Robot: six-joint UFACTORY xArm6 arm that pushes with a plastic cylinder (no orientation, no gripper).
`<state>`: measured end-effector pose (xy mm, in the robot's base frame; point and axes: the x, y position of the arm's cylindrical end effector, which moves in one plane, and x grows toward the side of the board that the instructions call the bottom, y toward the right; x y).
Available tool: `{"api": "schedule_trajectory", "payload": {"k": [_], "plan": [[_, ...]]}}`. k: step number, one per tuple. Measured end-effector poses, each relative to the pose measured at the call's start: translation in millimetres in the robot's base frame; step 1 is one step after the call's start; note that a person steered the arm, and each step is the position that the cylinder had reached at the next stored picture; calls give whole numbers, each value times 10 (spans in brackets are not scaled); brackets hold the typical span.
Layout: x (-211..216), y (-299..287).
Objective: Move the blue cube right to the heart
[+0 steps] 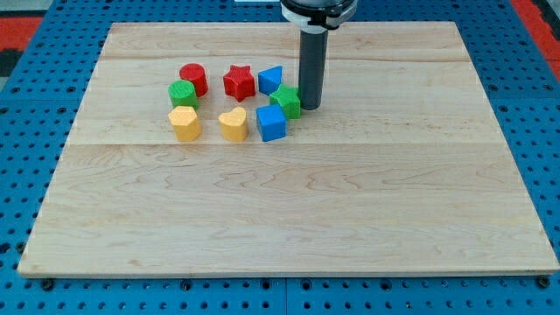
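The blue cube [271, 122] sits on the wooden board, just to the view's right of the yellow heart [233, 124], with a small gap between them. My tip [309, 107] rests on the board up and to the right of the blue cube, right beside the green star-shaped block [285, 101]. The rod rises from there to the view's top.
A second blue block [270, 80] lies above the green star. A red star [238, 81], a red cylinder [192, 79], a green cylinder [183, 94] and a yellow hexagonal block [185, 122] cluster to the left. The wooden board [289, 219] lies on a blue pegboard.
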<state>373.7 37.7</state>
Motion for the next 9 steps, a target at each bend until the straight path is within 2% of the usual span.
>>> {"api": "schedule_trajectory", "payload": {"k": [3,4,5,6,7,9], "plan": [[-116,29],[-331,78],[-978,121],[-1212,-334],[-1249,-962],[-469,-765]]}}
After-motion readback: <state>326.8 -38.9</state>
